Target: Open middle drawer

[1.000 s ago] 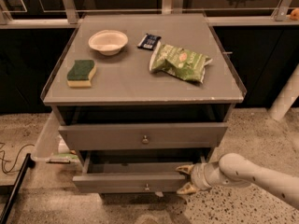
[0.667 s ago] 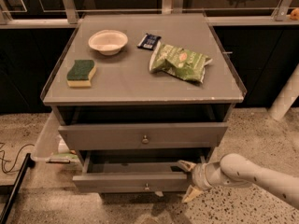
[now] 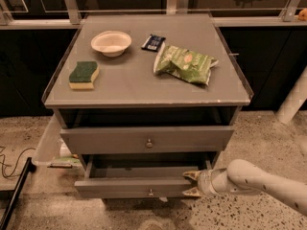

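The middle drawer (image 3: 129,187) is pulled partly out of the grey cabinet, showing its plain grey inside and a small round knob (image 3: 150,192) at the centre of its front. My gripper (image 3: 192,183) is at the right end of that drawer front, right of the knob. Its two tan fingertips (image 3: 192,175) are spread, one above the front's top edge and one lower in front of it. The drawer above (image 3: 144,139) has its own knob and sits further in. No drawer shows below the middle one.
On the cabinet top (image 3: 124,80) lie a white bowl (image 3: 111,42), a green-and-yellow sponge (image 3: 84,74), a green chip bag (image 3: 184,64) and a dark snack bar (image 3: 153,42). A black cable (image 3: 9,164) lies on the speckled floor at the left, next to a clear plastic bin.
My gripper has stayed at the right end of the drawer front, shifting only slightly. The drawer has not visibly moved.
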You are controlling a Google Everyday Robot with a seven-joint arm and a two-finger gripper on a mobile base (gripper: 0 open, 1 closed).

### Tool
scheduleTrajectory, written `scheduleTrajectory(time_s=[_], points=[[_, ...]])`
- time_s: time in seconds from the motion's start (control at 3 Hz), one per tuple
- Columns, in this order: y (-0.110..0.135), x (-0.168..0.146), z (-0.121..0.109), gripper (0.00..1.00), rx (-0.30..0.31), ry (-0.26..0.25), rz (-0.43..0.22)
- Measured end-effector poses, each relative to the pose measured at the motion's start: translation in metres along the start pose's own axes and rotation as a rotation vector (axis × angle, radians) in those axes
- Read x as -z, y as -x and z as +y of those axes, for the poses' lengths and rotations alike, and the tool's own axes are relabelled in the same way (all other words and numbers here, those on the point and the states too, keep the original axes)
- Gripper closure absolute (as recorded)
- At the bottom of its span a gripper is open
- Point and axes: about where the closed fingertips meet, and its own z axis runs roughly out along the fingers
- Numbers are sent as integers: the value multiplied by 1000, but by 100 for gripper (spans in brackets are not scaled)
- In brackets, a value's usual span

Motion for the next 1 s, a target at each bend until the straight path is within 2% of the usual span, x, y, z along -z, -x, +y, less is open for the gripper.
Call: scheduleTrajectory(time_s=[0.67,1.0], points=[[10,32,46,99,-9,-44,19],[6,38,68,100,-38,-50,2]])
